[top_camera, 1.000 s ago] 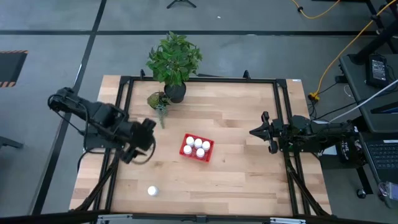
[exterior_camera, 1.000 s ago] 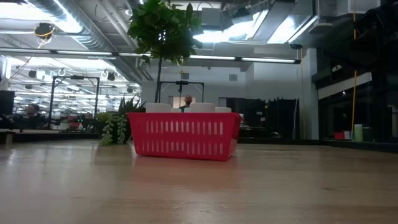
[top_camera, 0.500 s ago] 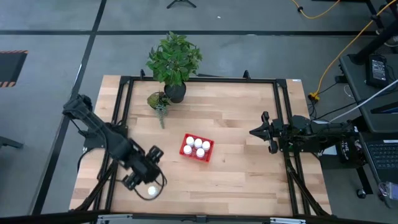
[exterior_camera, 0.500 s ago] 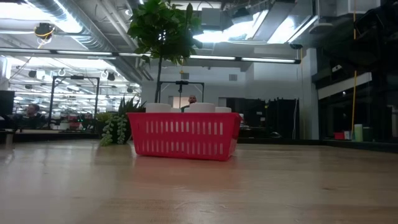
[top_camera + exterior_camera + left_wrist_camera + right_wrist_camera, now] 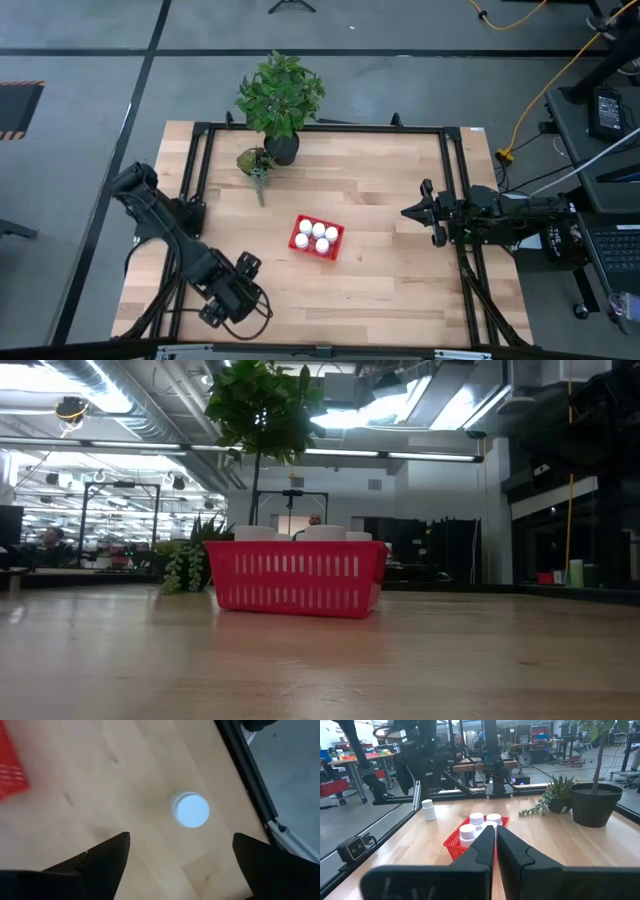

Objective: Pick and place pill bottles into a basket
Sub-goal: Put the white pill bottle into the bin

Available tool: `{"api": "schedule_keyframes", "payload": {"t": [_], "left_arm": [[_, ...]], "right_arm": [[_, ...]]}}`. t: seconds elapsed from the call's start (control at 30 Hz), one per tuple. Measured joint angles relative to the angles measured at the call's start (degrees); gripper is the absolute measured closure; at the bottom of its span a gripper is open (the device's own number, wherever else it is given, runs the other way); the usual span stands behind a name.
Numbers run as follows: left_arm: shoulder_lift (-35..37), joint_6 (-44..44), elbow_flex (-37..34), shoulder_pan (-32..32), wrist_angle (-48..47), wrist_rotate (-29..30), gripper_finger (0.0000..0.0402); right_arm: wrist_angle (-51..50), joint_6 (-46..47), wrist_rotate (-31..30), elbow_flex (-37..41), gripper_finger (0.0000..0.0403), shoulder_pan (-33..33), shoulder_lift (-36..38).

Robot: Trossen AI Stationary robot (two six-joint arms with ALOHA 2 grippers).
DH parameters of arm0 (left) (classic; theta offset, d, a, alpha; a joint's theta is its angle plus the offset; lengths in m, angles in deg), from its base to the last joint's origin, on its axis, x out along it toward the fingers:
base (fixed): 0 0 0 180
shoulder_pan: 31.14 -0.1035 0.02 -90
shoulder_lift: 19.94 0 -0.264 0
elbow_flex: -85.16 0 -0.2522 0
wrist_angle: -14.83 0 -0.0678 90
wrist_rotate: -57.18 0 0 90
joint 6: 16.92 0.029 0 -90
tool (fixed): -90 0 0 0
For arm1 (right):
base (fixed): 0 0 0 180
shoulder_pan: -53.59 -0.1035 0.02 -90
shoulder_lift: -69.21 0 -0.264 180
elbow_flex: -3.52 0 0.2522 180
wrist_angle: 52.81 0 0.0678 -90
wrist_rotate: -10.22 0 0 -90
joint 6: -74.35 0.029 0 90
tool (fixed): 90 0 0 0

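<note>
Fingers of left gripper (image 5: 177, 857) spread wide, empty, poised over last loose pill bottle (image 5: 190, 810), upright on table (image 5: 400, 270) nr front-left corner, well apart from basket (image 5: 316, 238). Right gripper (image 5: 495, 837) fingers closed together, nothing held; right arm waits at table's right edge, aimed twd centre. Red basket mid-table w/ white-capped bottles (image 5: 318, 231) standing inside, 5 caps visible from above; potted plant (image 5: 280, 96) at far edge, small succulent (image 5: 256, 164) just beside its pot.
</note>
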Motion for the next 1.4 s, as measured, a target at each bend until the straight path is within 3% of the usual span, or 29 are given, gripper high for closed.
{"api": "schedule_keyframes", "payload": {"t": [0.7,1.07,1.4], "left_arm": [[-13.97,0.38,-0.26,3.07,6.97,1.67,0.0045],[-13.75,-3.68,-4.15,3.07,7.04,0.87,0.0047],[-13.71,-3.54,-3.60,2.83,9.31,-1.41,0.0085]], "right_arm": [[0.00,0.00,0.02,0.00,0.0381,0.01,0.00],[0.00,-0.01,0.00,0.00,0.0381,0.02,0.00],[0.00,0.00,0.00,0.00,0.0381,0.02,0.00]]}}
